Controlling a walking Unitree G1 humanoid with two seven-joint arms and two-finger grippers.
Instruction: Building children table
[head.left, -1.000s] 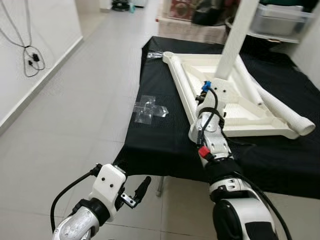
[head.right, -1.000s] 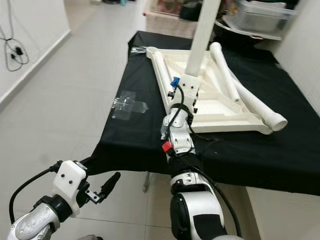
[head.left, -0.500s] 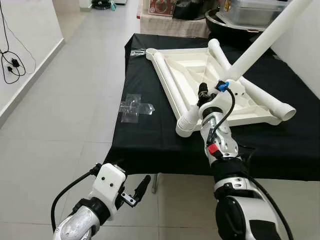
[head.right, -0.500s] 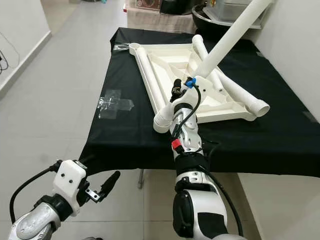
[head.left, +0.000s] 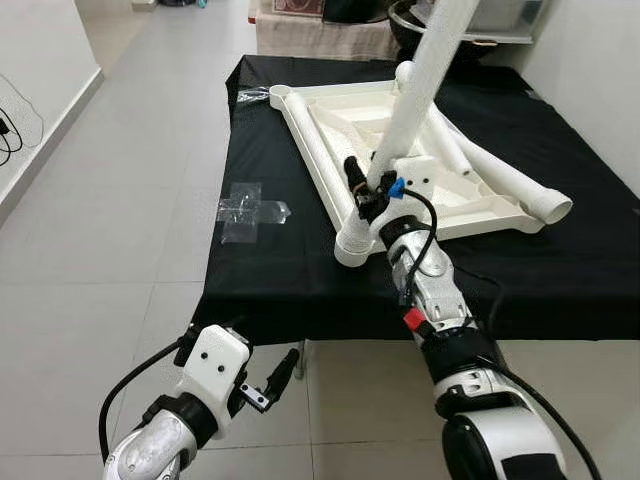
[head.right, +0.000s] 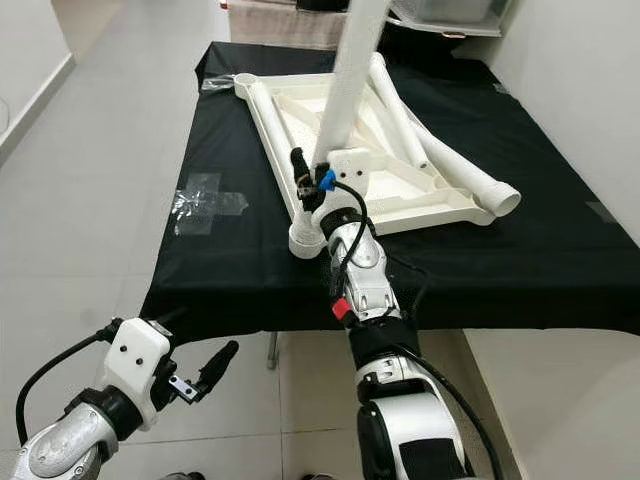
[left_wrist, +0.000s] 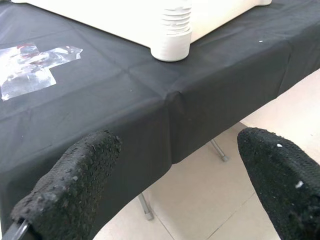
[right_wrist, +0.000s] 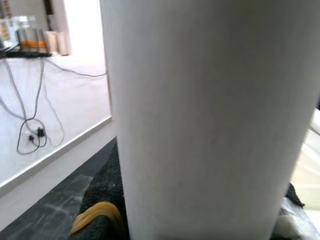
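Note:
A white children's table top (head.left: 455, 212) lies upside down on a table draped in black cloth (head.left: 270, 270). My right gripper (head.left: 366, 190) is shut on a white table leg (head.left: 420, 80), which rises steeply from just above the top's near left corner and leans slightly right. In the right wrist view that leg (right_wrist: 210, 120) is pressed against a black finger (right_wrist: 102, 192). Another leg (head.left: 320, 160) lies along the top's left edge. More legs (head.left: 500, 170) rest across the right side. My left gripper (head.left: 280, 375) hangs open over the floor, by the table's front edge.
Clear tape is stuck on the cloth left of the top, and more (head.left: 255, 95) at the far left corner. Grey tiled floor (head.left: 100, 220) stretches along the table's left side. A white wall (head.left: 600, 70) runs on the right, with shelves behind the table.
The held leg has swung back from a strong rightward lean to nearly upright, and the right gripper sits nearer the top's near left corner. The camera shifted. The left arm stays put.

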